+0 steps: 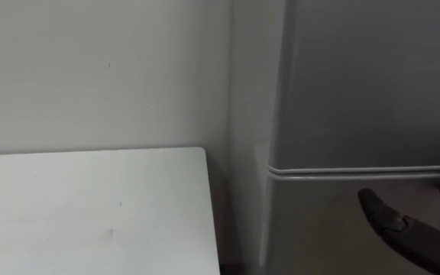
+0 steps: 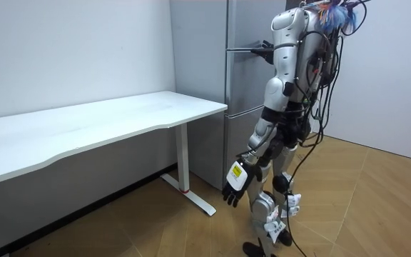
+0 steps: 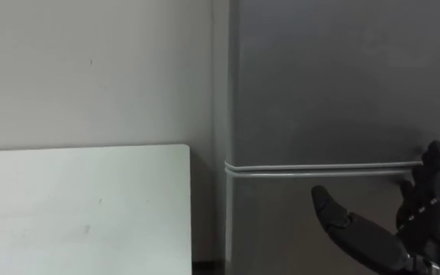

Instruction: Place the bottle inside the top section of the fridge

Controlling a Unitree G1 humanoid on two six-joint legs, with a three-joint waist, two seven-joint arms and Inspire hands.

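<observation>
While before fridge [image 3: 334, 92], right hand [image 3: 418, 225] spread

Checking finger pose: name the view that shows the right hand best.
The right eye view: the right hand shows thumb and straight fingers, open, beside the fridge seam. The left eye view cuts off most fingers at the edge; the room view shows it far off, raised at the fridge.

No legible text, labels or numbers
</observation>
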